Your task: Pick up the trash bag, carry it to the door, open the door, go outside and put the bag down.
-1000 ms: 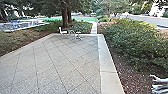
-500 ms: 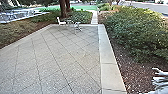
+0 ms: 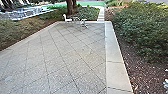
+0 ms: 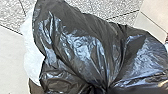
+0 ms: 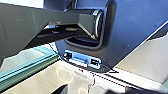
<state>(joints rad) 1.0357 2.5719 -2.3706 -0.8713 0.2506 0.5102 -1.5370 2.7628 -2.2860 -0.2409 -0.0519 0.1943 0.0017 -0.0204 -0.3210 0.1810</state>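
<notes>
The black trash bag [image 4: 82,47] looms large and close in the left wrist view, its shiny plastic creased, with whitish material bulging out along one side. Its folds draw together into a tight bunch where my left gripper [image 4: 99,88] is shut on it. Paving lies beyond the bag. The state of my right gripper cannot be made out; its wrist view shows the robot's own dark plate and jointed bar.
A tiled patio [image 3: 62,55] stretches ahead with a pale concrete border [image 3: 113,57] on its right. A white chair [image 3: 67,18] and a small table [image 3: 76,19] stand at the far end. Bushes [image 3: 142,30] and mulch [image 3: 142,72] flank the right side; tree trunks [image 3: 70,7] rise behind.
The head camera has moved: the patio's far edge sits higher, the scene has lately shifted right, and the pale branch-like thing at lower right is now mostly out of frame.
</notes>
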